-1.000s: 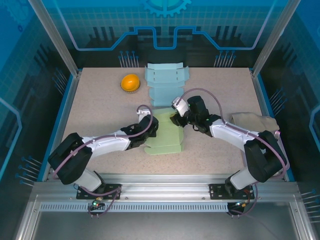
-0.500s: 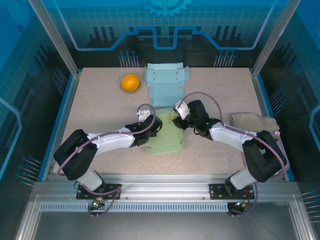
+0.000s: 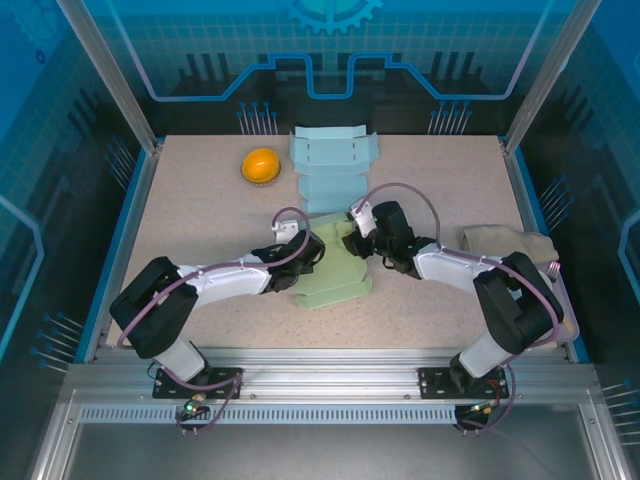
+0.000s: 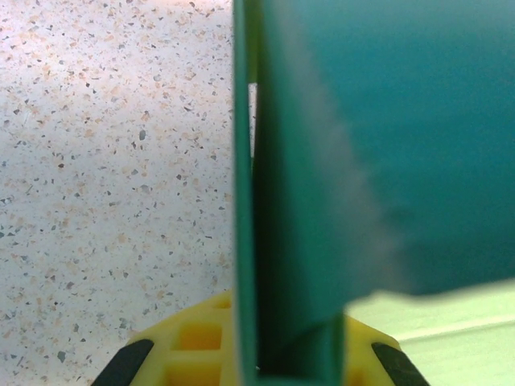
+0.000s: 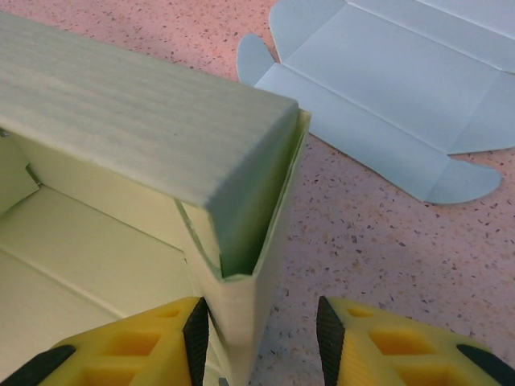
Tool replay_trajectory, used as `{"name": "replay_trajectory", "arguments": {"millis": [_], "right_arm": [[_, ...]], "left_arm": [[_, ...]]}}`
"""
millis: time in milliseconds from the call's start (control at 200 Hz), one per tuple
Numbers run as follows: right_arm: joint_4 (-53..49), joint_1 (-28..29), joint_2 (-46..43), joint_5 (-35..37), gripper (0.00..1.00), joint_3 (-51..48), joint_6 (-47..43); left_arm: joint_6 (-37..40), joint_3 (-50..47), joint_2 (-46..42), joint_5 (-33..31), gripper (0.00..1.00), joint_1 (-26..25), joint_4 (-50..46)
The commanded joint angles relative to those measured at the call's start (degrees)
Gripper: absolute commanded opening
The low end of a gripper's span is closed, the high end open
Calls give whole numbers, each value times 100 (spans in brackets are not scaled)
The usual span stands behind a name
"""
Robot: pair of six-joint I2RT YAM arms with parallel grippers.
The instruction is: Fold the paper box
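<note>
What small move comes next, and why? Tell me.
Probably close the right gripper on the folded-over wall of the green box: its fingers straddle that wall with a gap on one side, the flap stands slightly off the wall, and the left gripper clamps another panel.

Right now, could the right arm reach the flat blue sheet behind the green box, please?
Probably yes: the blue sheet lies flat beyond the right hand, with bare table between. The hand straddles a wall of the green box, so it would need to lift clear first.
</note>
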Motion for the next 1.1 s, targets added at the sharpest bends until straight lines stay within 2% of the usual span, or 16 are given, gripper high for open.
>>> {"name": "replay_trajectory", "arguments": {"millis": [0, 215, 320, 420, 570, 760, 910, 1095], "right_arm": [[324, -7, 145, -3, 42, 198, 276], [343, 20, 314, 77, 41, 328, 373], [322, 20, 333, 465, 35, 340, 446], [114, 38, 311, 1350, 29, 369, 689], [-1127, 60, 524, 3184, 29, 870, 1550], [-1792, 301, 673, 4148, 29, 1171, 2250], [-2144, 233, 843, 4249, 31, 1327, 2282], [-2066, -122, 700, 3655, 33, 1099, 2329]], "left_arm": [[-94, 176, 47, 86, 0, -9, -136], [-137, 274, 129, 95, 0, -9, -215], [-217, 301, 129, 76, 0, -8, -308], [-313, 360, 135, -15, 0, -8, -485], [-764, 546, 212, -443, 0, -11, -1151], [-1090, 717, 303, -779, 0, -7, -1639], [-1106, 678, 230, -827, 0, -5, -1669], [-1119, 692, 257, -814, 0, -1, -1703]]}}
